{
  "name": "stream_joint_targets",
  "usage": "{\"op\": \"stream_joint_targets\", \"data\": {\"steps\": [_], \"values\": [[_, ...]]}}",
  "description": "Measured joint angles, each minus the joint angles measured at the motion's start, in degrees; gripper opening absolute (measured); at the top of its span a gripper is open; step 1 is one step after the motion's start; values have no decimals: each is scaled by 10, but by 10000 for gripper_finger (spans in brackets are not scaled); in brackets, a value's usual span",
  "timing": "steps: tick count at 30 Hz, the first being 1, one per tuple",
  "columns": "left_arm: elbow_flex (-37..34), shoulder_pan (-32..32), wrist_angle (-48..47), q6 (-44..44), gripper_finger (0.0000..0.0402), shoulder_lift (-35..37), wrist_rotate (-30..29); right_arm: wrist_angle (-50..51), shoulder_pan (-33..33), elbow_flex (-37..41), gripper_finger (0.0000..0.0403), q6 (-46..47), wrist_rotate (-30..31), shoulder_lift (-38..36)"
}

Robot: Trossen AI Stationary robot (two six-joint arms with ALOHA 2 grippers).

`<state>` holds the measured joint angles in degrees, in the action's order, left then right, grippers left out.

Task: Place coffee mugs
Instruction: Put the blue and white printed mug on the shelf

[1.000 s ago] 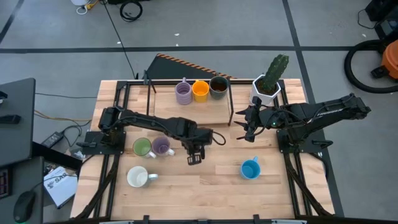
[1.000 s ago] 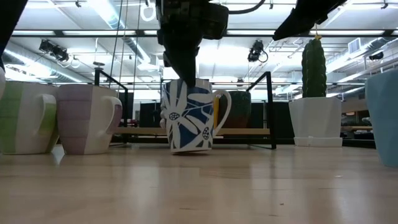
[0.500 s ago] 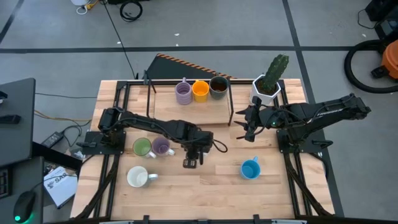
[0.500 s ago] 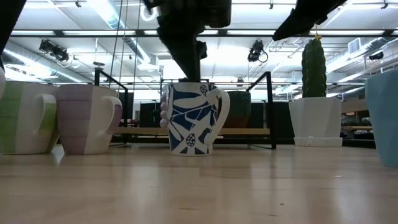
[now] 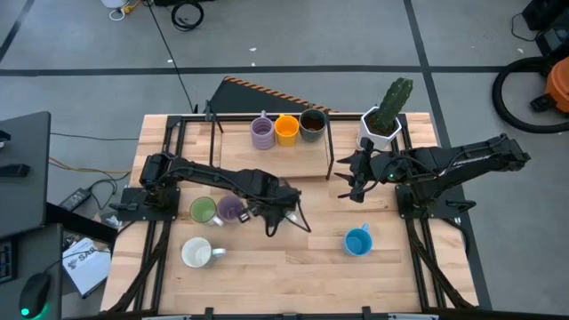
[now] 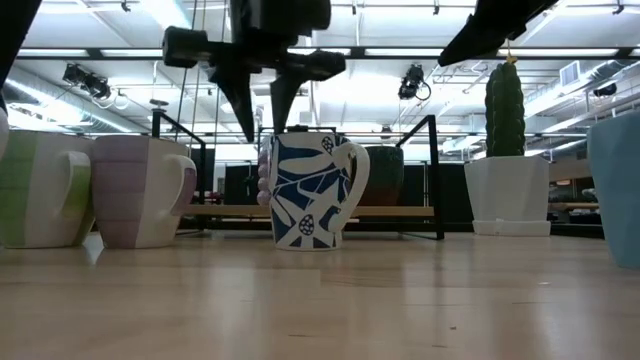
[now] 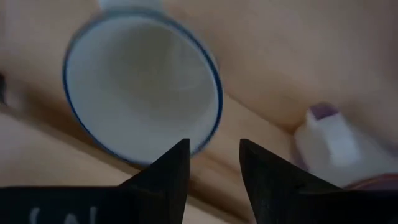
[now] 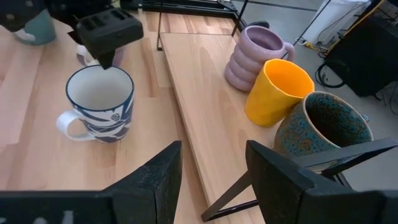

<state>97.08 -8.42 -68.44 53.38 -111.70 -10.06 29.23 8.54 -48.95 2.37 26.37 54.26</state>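
A white mug with a blue leaf pattern stands upright on its base on the table, in the middle, handle toward the right in the low view. My left gripper hovers open just above its rim, fingers pointing down, clear of it. My right gripper hangs open with nothing in it by the right end of the raised shelf. On that shelf stand a ribbed purple mug, an orange mug and a dark blue-green mug.
A green mug and a purple mug stand close to the left of my left gripper. A white mug sits near the front left, a blue mug at the front right. A potted cactus stands at the back right.
My left gripper has opened and let go of the patterned mug, then moved a little sideways and turned about its wrist. The mug, slightly tilted in the hold before, now stands upright on the table.
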Motion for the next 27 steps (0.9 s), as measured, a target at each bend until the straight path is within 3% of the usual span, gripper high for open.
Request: {"op": "stream_joint_targets", "data": {"steps": [4, 10, 17, 27], "values": [[0, 5, 11, 80, 145, 0, -12, 0, 0, 0, 183, 0, -7, 0], [-2, 21, 26, 128, 142, 0, 9, 0, 0, 0, 183, 0, -10, 0], [-59, 22, 81, 205, 142, -1, -1, 1, 0, 0, 183, 4, -10, 0], [-85, 22, 110, 178, 141, -2, -15, -1, 0, 0, 183, 6, -10, 0]]}}
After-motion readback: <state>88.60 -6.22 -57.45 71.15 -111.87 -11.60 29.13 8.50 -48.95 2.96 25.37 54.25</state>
